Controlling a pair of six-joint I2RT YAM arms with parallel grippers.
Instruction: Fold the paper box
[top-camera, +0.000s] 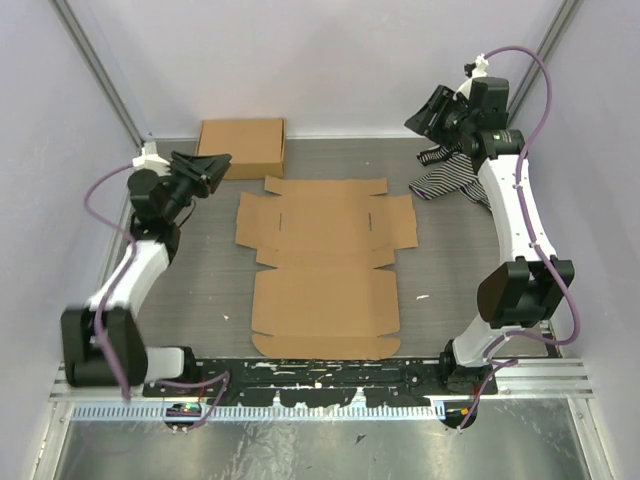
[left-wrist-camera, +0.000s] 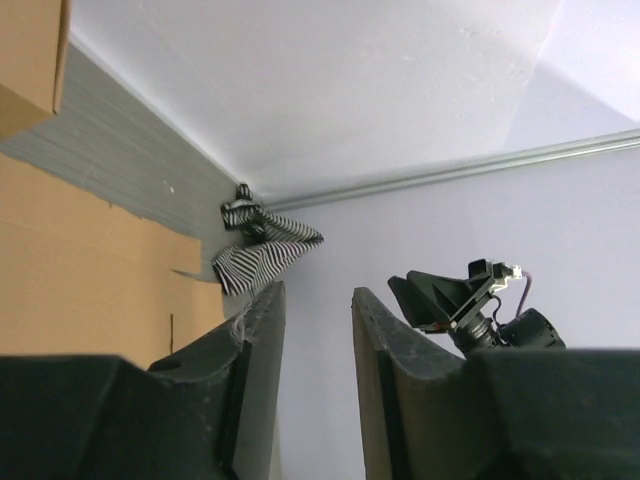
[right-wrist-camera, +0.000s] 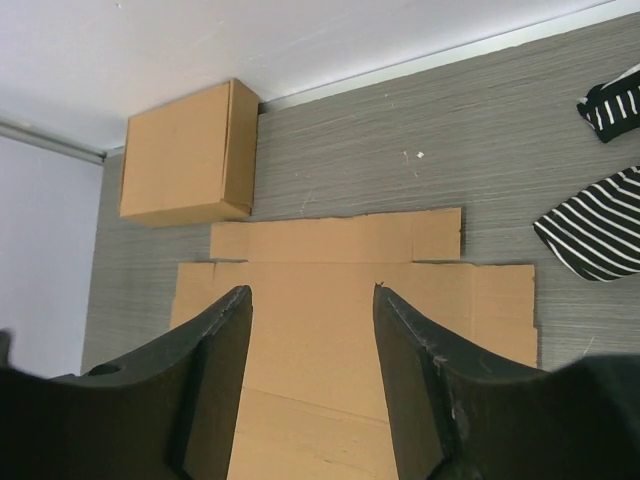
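Observation:
The paper box (top-camera: 325, 265) lies flat and unfolded in the middle of the table, a brown die-cut sheet with side flaps and tabs; it also shows in the right wrist view (right-wrist-camera: 330, 300) and at the left of the left wrist view (left-wrist-camera: 70, 270). My left gripper (top-camera: 218, 165) hovers raised at the left, off the sheet's far left corner, open and empty (left-wrist-camera: 315, 295). My right gripper (top-camera: 428, 112) is raised at the far right, above the table's back corner, open with nothing between its fingers (right-wrist-camera: 312, 295).
A smaller closed brown cardboard box (top-camera: 241, 147) stands at the back left, against the wall. A black-and-white striped cloth (top-camera: 450, 177) lies crumpled at the back right, under the right arm. Walls enclose the table on three sides.

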